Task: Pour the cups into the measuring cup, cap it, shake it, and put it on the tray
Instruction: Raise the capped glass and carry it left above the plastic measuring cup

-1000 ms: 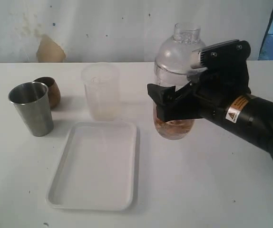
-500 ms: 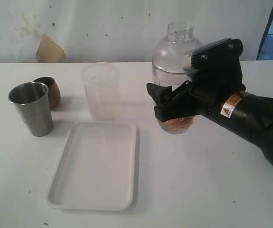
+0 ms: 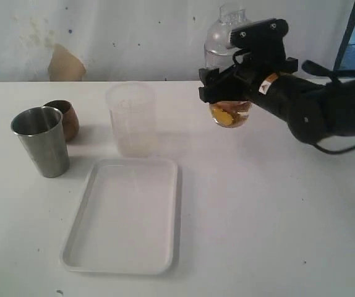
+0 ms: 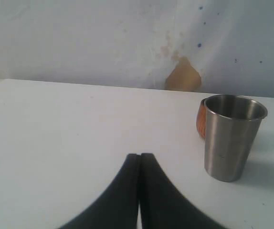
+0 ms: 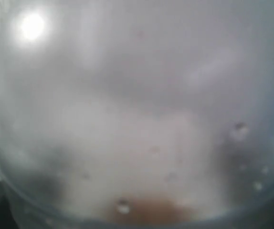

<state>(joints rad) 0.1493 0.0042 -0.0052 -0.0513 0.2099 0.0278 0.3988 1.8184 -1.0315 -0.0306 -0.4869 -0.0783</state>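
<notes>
I'm looking at a white tabletop (image 3: pixel 258 235) that runs back to a scuffed whitish wall (image 3: pixel 140 37) with a tan patch (image 3: pixel 65 64) on it. At the far left my left jaws are clenched tight together over the tabletop. The steel tumbler (image 3: pixel 40 141) stands near them, with the copper cup (image 3: pixel 64 117) just behind it. Next comes the frosted cup (image 3: pixel 131 119), and in front of it lies the white tray (image 3: pixel 125 216). Further right, my right jaws grasp the measuring cup (image 3: pixel 242 110) around its body and hold it off the tabletop, well apart from the tray. The cap (image 3: pixel 218 44) sits on top of it, and amber liquid (image 3: pixel 226 117) shows in its base. My right wrist view gives only blurred clear plastic, filling the picture.
</notes>
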